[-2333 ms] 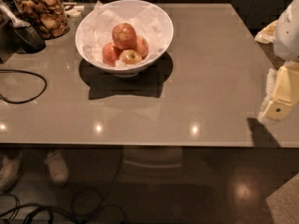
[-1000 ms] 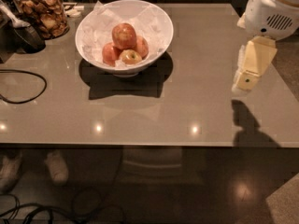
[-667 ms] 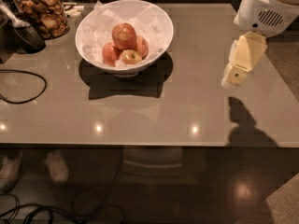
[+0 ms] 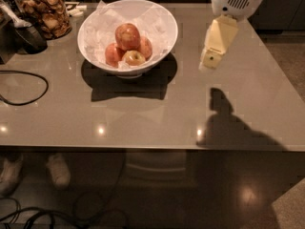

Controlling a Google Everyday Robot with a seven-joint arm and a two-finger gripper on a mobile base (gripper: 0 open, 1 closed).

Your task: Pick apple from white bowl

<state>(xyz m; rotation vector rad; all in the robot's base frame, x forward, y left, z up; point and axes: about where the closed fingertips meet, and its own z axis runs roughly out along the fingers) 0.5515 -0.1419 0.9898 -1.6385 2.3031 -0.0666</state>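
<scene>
The white bowl [image 4: 164, 20], lined with crinkled white paper, stands on the grey table at the back left of centre. The apple [image 4: 127, 36], large and red-orange, lies on top of the pile in it. A small yellowish apple [image 4: 135, 57] and two smaller reddish apples [image 4: 112, 54] lie around it. My gripper [image 4: 210, 61] hangs above the table to the right of the bowl, apart from it, with the white arm housing [image 4: 237, 0] above it. It holds nothing that I can see.
A glass jar of brown snacks [image 4: 44, 11] stands at the back left, next to a dark object [image 4: 26, 35]. A black cable [image 4: 24, 87] loops on the table's left side. The table's front edge [image 4: 143, 149] runs across the middle; floor and cables lie below.
My gripper and arm have moved left across the table toward the bowl, from the right edge to just right of it. The bowl and apples have not moved.
</scene>
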